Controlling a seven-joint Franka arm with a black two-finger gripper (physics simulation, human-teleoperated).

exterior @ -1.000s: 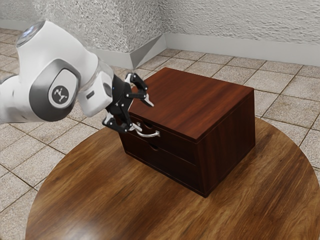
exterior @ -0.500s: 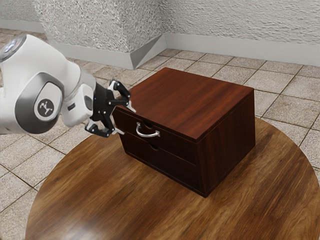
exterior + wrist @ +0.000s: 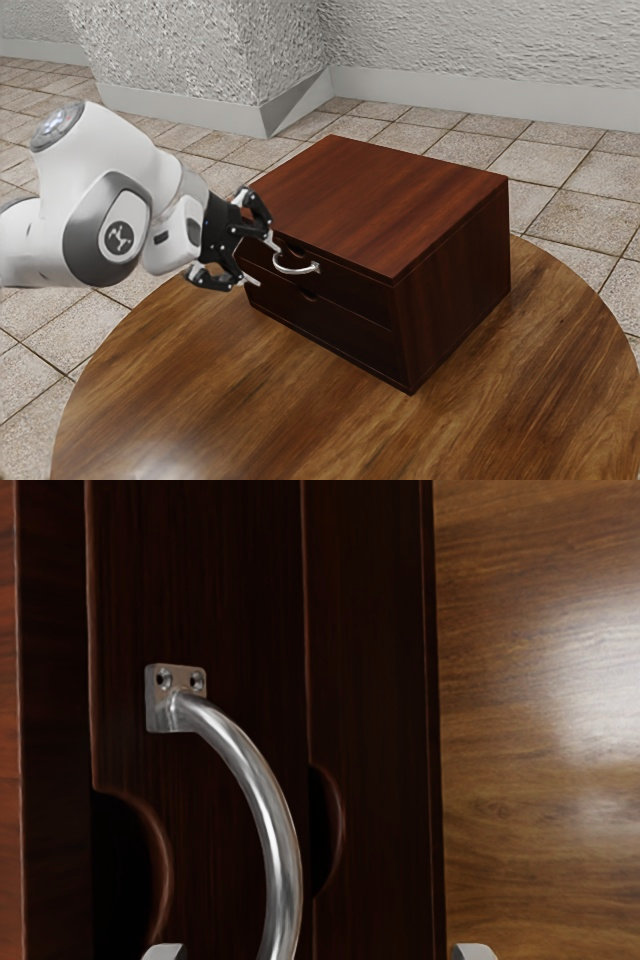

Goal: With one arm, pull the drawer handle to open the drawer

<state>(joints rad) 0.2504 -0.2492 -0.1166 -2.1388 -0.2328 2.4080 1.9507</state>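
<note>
The gripper (image 3: 256, 260) is hovering just short of the handle (image 3: 296, 266), on the side facing away from the drawer front, with its fingers standing wide and nothing between them held. In the wrist view the two fingertips (image 3: 165, 950) are showing on either side of the handle's silver bar (image 3: 265, 810), so the bar's long axis is running across the gap between them, ready to be straddled. Behind the handle, the top drawer (image 3: 340, 278) is looking flush with the cabinet (image 3: 400, 210), not yet open. The coming move, I judge, is calling for a short advance straight toward the handle before closing and pulling.
</note>
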